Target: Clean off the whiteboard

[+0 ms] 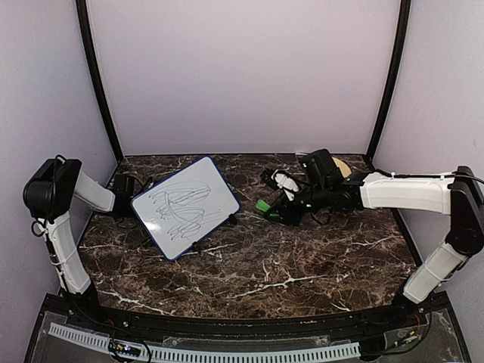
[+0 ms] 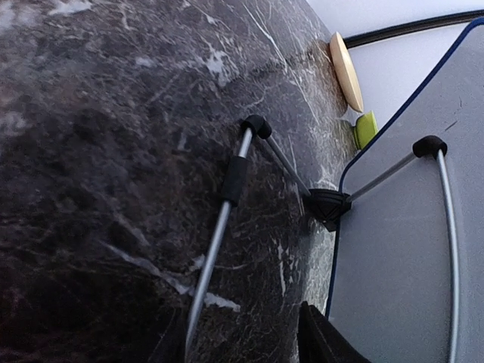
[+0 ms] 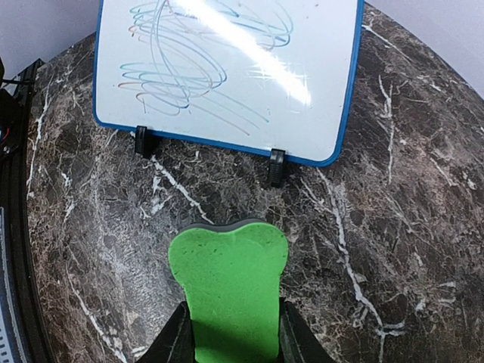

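Note:
The whiteboard [image 1: 185, 206] leans on a wire stand at the left of the marble table, its face [image 3: 227, 68] covered in dark scribbles. A green bone-shaped eraser [image 3: 227, 280] sticks out of my right gripper [image 3: 231, 333], which is shut on it and hovers to the right of the board [image 1: 283, 210]. My left gripper [image 1: 127, 189] is behind the board's left edge. From the left wrist I see the board's grey back [image 2: 408, 265]. The left gripper [image 2: 242, 340] has its jaws apart, with the stand's wire leg [image 2: 219, 227] running between them near the left one.
A tan round disc [image 1: 342, 165] leans at the back right wall. The small white and black thing just behind the eraser is part of my right gripper. The stand's two black feet [image 3: 144, 141] [image 3: 277, 166] rest on the marble in front of the board. Black frame posts rise at both back corners.

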{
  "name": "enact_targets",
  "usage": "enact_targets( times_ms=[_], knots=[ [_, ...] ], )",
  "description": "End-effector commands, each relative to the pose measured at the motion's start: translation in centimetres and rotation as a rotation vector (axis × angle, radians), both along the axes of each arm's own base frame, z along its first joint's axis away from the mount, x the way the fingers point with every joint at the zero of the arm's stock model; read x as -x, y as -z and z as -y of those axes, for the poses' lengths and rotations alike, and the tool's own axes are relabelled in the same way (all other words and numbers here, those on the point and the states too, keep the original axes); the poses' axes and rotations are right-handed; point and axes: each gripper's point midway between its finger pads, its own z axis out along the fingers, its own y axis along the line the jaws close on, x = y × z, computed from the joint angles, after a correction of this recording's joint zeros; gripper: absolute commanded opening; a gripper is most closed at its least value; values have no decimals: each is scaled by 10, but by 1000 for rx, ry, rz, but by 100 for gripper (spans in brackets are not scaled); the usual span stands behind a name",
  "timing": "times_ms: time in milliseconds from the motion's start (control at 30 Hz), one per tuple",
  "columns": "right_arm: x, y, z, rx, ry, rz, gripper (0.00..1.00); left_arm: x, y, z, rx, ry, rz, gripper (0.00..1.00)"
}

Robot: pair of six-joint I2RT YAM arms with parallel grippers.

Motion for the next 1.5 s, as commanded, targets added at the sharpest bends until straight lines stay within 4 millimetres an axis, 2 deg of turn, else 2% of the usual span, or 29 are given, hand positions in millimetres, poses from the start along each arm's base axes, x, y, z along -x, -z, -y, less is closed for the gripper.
enact_targets(
  times_ms=[0,167,300,433,667,800,1000,1033,1067,1233,1333,1467],
  knots=[
    [-8,-21,8,-61,29,29,32,38,21,20,-33,72,-78,52],
    [-10,-25,15,-69,53,37,32,52,21,36,-33,114,-74,47],
    [-8,-25,19,-69,61,38,32,68,21,62,-34,179,-64,45],
    [-8,-24,25,-61,86,47,32,74,19,86,-29,223,-43,45],
    [-3,-24,32,-58,101,50,33,69,17,121,-37,297,-26,41],
    [-4,-22,34,-50,114,49,32,64,12,124,-46,286,-17,42],
    [-3,-24,34,-56,109,54,32,44,-3,128,-70,281,24,44],
    [-3,-26,34,-61,108,56,32,44,3,128,-79,291,2,44],
    [-2,-27,34,-61,109,57,32,37,0,132,-78,295,16,45],
    [1,-31,38,-66,113,59,33,24,16,140,-91,319,-7,47],
    [4,-36,41,-75,116,65,33,24,27,146,-128,354,-6,47],
    [7,-40,42,-83,116,69,33,34,29,162,-120,434,0,47]
  ],
)
